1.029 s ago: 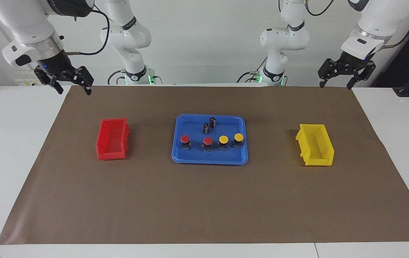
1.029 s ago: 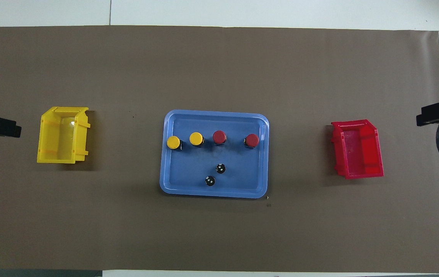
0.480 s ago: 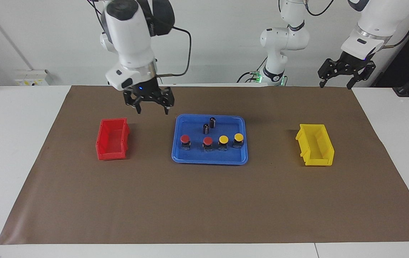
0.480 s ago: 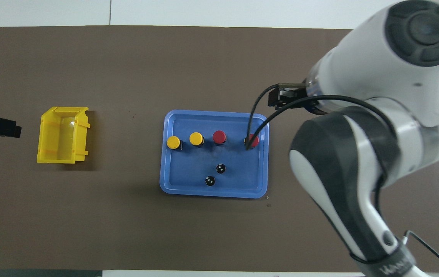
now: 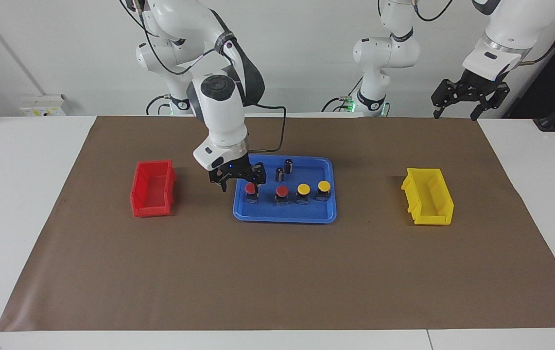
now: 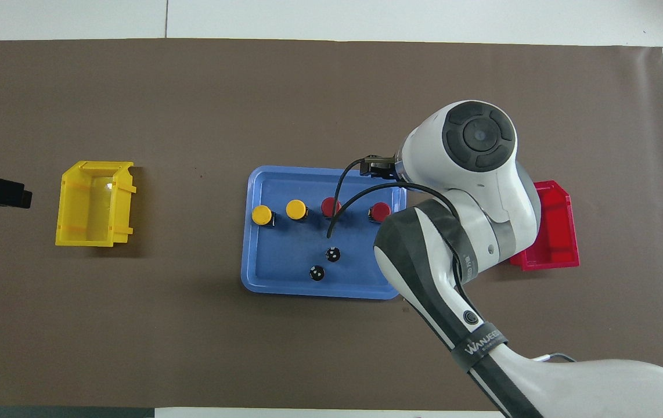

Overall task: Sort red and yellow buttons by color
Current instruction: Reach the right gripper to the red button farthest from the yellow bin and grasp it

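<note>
— Buttons first: where do they sit?

— You see all four on the blue tray (image 5: 328,214) at the middle of the brown mat (image 5: 277,272), standing in one row along the tray's edge farther from the robots. Going from the right arm's end, the end red button (image 5: 251,189) comes first, then the second red button (image 5: 282,191), then the inner yellow button (image 5: 303,189), then the outer yellow button (image 5: 324,186). Each stands upright, cap up, and none touches its neighbour.

— And the right gripper?

— Your right gripper (image 5: 239,185) hangs well above the tray's corner toward the right arm's end, not yet down at the end red button. Its fingers stand wide apart, still well above that cap; they do not touch it. Nothing is held.

— The left one?

— The left gripper (image 5: 455,113) waits up in the air over the mat's edge at the left arm's end, fingers spread wide, holding nothing.

— Anything else on the surface?

— Two dark cylinders (image 5: 284,170) stand on the tray, nearer to the robots than the row. A red bin (image 5: 153,189) sits on the mat toward the right arm's end, a yellow bin (image 5: 428,197) toward the left arm's end, each well apart from the tray.
</note>
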Robot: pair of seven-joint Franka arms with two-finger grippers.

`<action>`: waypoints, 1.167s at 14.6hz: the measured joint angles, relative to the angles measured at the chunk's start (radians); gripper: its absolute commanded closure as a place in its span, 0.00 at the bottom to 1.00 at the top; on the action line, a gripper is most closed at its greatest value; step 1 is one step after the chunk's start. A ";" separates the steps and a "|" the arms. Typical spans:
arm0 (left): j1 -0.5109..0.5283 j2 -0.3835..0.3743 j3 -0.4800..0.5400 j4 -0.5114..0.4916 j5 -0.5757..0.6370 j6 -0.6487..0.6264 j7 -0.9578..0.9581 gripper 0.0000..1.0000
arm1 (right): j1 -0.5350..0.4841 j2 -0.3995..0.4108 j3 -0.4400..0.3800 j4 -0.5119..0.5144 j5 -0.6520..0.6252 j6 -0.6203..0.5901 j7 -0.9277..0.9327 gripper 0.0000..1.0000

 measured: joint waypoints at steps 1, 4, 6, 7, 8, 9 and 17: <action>0.000 0.000 0.000 0.000 0.000 0.000 0.000 0.00 | 0.010 0.001 0.001 -0.022 0.000 0.021 0.000 0.03; 0.000 0.000 0.000 0.000 0.000 0.000 0.000 0.00 | 0.023 0.017 0.001 -0.058 -0.003 0.063 0.000 0.13; 0.000 0.000 0.000 0.000 0.000 0.000 0.000 0.00 | 0.023 0.025 0.000 -0.063 -0.003 0.067 -0.002 0.19; 0.000 0.000 0.000 0.000 0.000 0.000 0.000 0.00 | 0.023 0.026 0.000 -0.068 -0.003 0.067 -0.004 0.22; 0.000 0.000 0.000 0.000 0.000 0.000 0.000 0.00 | 0.024 0.026 0.000 -0.073 -0.003 0.067 -0.008 0.23; 0.000 0.000 0.000 0.000 0.000 0.000 0.000 0.00 | 0.028 0.026 0.000 -0.079 -0.003 0.067 -0.015 0.25; 0.000 0.000 0.000 0.000 0.000 0.000 0.000 0.00 | 0.039 0.021 0.001 -0.136 -0.004 0.127 -0.055 0.29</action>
